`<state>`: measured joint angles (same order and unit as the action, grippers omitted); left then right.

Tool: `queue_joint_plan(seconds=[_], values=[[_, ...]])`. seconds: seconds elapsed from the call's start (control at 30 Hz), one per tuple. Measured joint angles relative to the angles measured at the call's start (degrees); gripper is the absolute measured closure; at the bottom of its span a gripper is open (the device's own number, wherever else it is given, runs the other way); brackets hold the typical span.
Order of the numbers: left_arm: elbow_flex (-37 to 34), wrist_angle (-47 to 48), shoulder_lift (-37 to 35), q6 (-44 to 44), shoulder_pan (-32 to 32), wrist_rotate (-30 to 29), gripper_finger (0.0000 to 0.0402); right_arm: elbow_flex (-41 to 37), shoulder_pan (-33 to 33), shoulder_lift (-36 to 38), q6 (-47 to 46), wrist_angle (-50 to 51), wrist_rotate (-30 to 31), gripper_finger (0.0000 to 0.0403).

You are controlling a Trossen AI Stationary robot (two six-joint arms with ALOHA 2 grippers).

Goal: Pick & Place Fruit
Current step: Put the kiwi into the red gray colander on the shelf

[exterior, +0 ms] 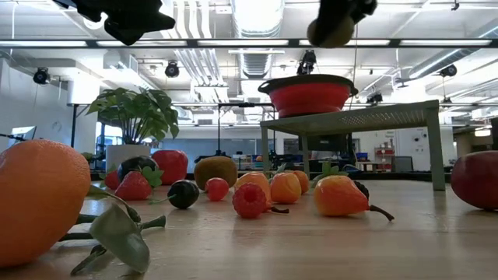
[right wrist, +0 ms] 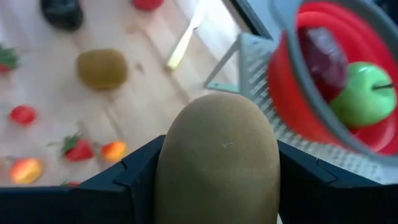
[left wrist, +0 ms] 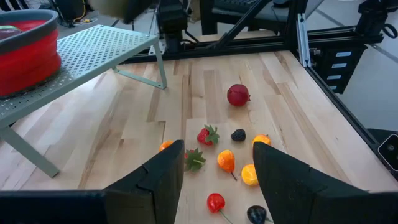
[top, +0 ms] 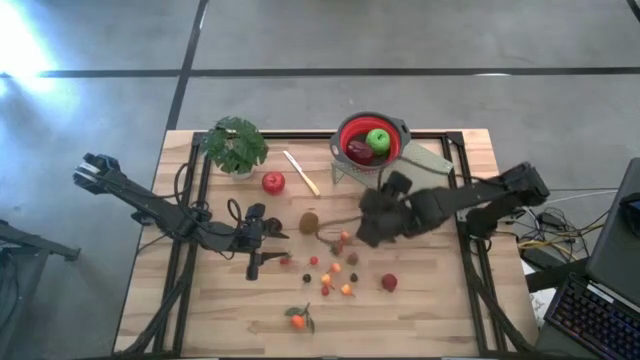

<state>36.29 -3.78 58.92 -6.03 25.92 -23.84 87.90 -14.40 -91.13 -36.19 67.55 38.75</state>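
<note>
Right wrist view – your right gripper [right wrist: 217, 186] hugs a kiwi [right wrist: 217, 158]; your left gripper [left wrist: 217, 177] is empty, fingers apart.

Both arms are dark, pretty much matte black, built from chunky jointed segments with thin black cables looping off them. The left gripper [left wrist: 214, 180] has two broad, flat, angular black fingers; the right gripper [right wrist: 217, 171] looks the same.
</note>
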Motion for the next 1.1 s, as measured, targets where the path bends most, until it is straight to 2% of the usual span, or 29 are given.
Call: queue_joint_plan(seconds=[0.33,0.63,0.87,1.1], values=[[0.0,0.01,0.0,0.01,-0.01,0.0,0.0204,2.35,10.65,2.05,6.6,0.1,-1.89,0.0186],[0.0,0.05,0.0,0.01,0.01,0.0,0.0204,2.44,20.42,3.65,11.3,-6.49,-1.81,0.0165],[0.0,0.03,0.0,0.01,-0.01,0.0,0.0204,2.4,28.31,3.65,17.81,-15.61,-8.69,0.0184],[0.0,0.03,0.0,0.0,-0.01,0.0,0.0204,1.79,33.34,1.7,21.72,-21.44,-13.17,0.0167]])
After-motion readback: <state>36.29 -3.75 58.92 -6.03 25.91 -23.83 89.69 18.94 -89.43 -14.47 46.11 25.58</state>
